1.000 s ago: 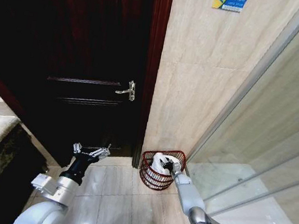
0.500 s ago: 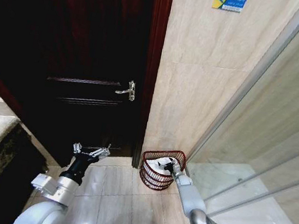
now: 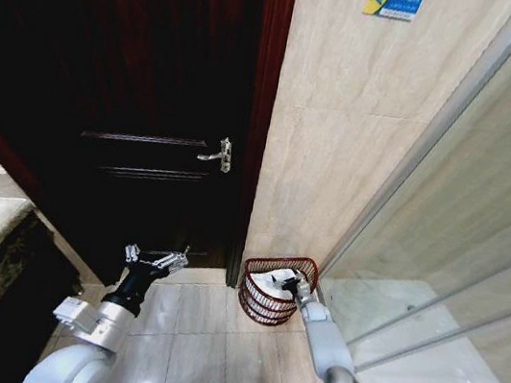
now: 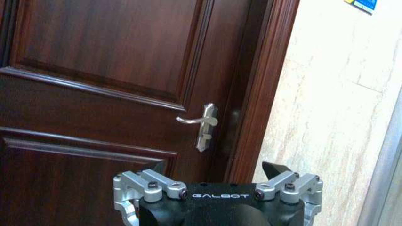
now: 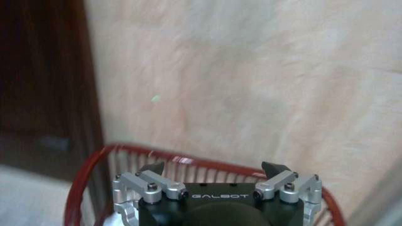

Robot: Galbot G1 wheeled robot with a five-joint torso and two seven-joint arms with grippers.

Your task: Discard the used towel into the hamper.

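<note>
Head view: the small round dark-red wire hamper (image 3: 272, 290) sits on the tiled floor against the beige wall, beside the dark wooden door (image 3: 146, 87), with the white towel (image 3: 273, 280) inside. Right gripper (image 3: 291, 282) hangs over its rim, jaws wide, empty. Left gripper (image 3: 155, 259) waits before the door, spread wide.

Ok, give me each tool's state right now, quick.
Left tool: open, holding nothing, raised in front of the door.
Right tool: open, over the hamper, with the towel lying inside it.
</note>
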